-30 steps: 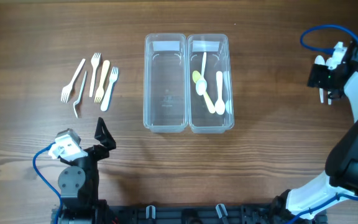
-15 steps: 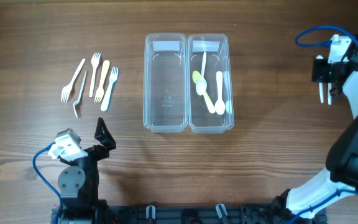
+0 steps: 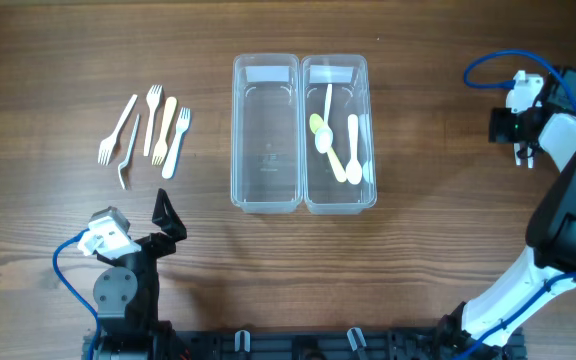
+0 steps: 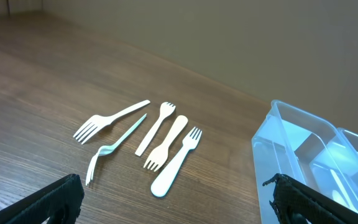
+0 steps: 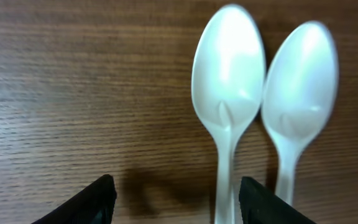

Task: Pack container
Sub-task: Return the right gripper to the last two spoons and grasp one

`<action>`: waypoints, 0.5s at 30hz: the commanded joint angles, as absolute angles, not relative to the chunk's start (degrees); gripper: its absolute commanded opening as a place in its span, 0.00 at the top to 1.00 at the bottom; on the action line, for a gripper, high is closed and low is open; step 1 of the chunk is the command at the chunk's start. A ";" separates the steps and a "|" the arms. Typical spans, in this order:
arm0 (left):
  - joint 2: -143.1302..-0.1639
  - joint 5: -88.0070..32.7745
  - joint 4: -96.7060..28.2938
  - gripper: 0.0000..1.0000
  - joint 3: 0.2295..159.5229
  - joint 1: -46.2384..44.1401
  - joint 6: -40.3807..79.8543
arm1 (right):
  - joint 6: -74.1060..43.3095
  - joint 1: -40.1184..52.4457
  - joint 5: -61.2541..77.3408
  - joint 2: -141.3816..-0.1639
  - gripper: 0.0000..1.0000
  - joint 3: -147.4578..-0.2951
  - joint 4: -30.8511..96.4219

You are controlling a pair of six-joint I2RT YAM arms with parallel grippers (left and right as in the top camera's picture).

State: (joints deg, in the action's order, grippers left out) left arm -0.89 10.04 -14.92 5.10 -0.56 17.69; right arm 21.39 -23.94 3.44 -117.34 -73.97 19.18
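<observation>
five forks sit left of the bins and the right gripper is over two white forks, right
No: the right gripper is over two white spoons, not forks, as the right wrist view shows. The five forks do sit left of the bins.

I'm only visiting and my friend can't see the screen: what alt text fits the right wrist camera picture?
Two white plastic spoons lie side by side on a brown wooden table, bowls toward the top, seen close up. The right gripper is open, its two dark fingertips at the bottom edge with one spoon's handle between them.
</observation>
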 commanded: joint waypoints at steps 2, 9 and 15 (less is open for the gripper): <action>-0.60 10.57 -14.68 0.00 4.71 -0.10 16.73 | 22.31 -24.49 4.56 -121.10 0.35 -74.13 17.89; -0.60 10.57 -14.70 0.00 4.71 -0.10 16.73 | 19.20 -25.96 6.96 -121.32 0.53 -74.13 17.41; -0.60 10.57 -14.68 0.00 4.71 -0.10 16.75 | 15.88 -25.91 11.27 -121.30 0.45 -74.13 18.87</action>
